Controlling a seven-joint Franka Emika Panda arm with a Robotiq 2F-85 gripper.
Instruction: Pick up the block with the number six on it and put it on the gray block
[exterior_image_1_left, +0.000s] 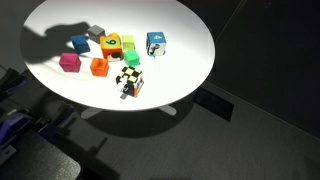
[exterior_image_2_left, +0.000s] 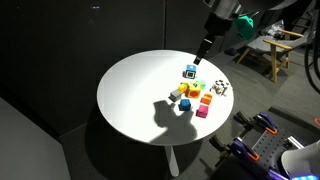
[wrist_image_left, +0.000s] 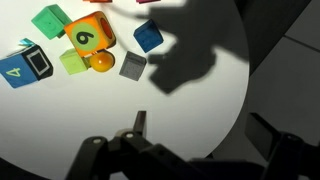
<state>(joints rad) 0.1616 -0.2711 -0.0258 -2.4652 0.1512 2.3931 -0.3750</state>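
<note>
The block with the number six (wrist_image_left: 90, 35) is an orange cube with a green circle and a black six; it sits in the cluster at the upper left of the wrist view and shows in an exterior view (exterior_image_1_left: 112, 42). The gray block (wrist_image_left: 132, 66) lies just below and right of it, beside a blue cube (wrist_image_left: 148, 36). It also shows in an exterior view (exterior_image_2_left: 175, 96). My gripper (wrist_image_left: 205, 130) is open and empty, high above the table and well clear of the blocks, and it shows in an exterior view (exterior_image_2_left: 204, 48).
The round white table (exterior_image_1_left: 180, 70) also holds green cubes (wrist_image_left: 50, 20), a white and blue cube with a four (wrist_image_left: 25, 65), a checkered cube (exterior_image_1_left: 129, 80), a pink cube (exterior_image_1_left: 69, 62) and a plain orange cube (exterior_image_1_left: 99, 67). The table edge curves at the right of the wrist view.
</note>
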